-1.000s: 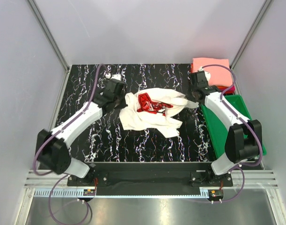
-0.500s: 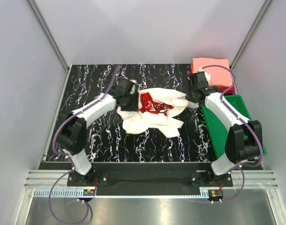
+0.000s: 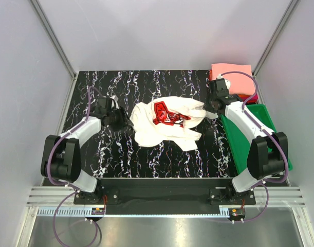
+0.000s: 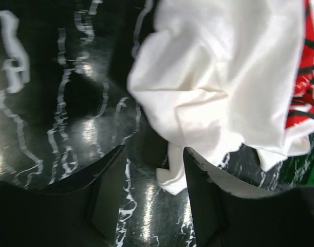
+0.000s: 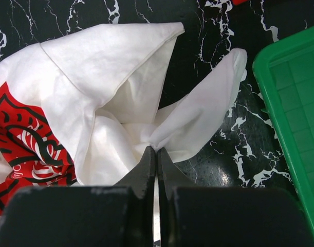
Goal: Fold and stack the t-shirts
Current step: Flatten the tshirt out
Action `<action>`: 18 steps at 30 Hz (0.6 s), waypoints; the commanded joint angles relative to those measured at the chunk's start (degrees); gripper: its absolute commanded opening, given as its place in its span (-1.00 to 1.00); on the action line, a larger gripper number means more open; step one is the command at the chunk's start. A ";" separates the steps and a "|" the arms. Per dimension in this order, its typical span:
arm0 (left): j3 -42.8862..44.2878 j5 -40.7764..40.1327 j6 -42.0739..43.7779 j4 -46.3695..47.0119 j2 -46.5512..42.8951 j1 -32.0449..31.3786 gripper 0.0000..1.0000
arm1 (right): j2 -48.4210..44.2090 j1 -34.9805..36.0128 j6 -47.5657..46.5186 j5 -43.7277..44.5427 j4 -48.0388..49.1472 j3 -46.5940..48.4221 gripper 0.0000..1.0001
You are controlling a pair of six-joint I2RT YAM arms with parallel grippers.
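I am counting one white t-shirt (image 3: pixel 164 127), one green tray (image 5: pixel 293 103), and one folded pile (image 3: pixel 231 73) of maybe three t-shirts, its lower layers barely showing. I am working two grippers: left gripper (image 4: pixel 154 154), right gripper (image 5: pixel 155 149).

I'm looking into a lab test cell: blank white panel walls (image 3: pixel 162 31), aluminium frame posts (image 3: pixel 53 38), and a black marbled surface (image 3: pixel 146 160) boxed in between.

Open tabletop (image 3: pixel 146 159) in front of white t-shirt (image 3: pixel 151 131), green tray (image 3: pixel 235 146) along right edge
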 commanded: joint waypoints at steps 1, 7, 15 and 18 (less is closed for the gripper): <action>2.04 7.84 -0.57 9.03 0.02 -2.66 0.06 | -0.43 0.05 -0.85 -1.62 -0.08 2.23 -1.00; 3.27 7.13 1.02 7.71 6.51 -4.78 0.05 | -1.66 0.05 -0.68 -1.71 -0.08 1.18 -1.00; 3.45 6.26 -0.56 6.31 7.33 -8.03 -0.04 | -2.28 0.05 -1.47 -1.27 0.01 1.35 -1.00; 3.01 4.95 -1.53 5.87 4.79 -8.12 -0.55 | -2.37 0.05 -1.47 -1.18 -0.08 1.27 -1.00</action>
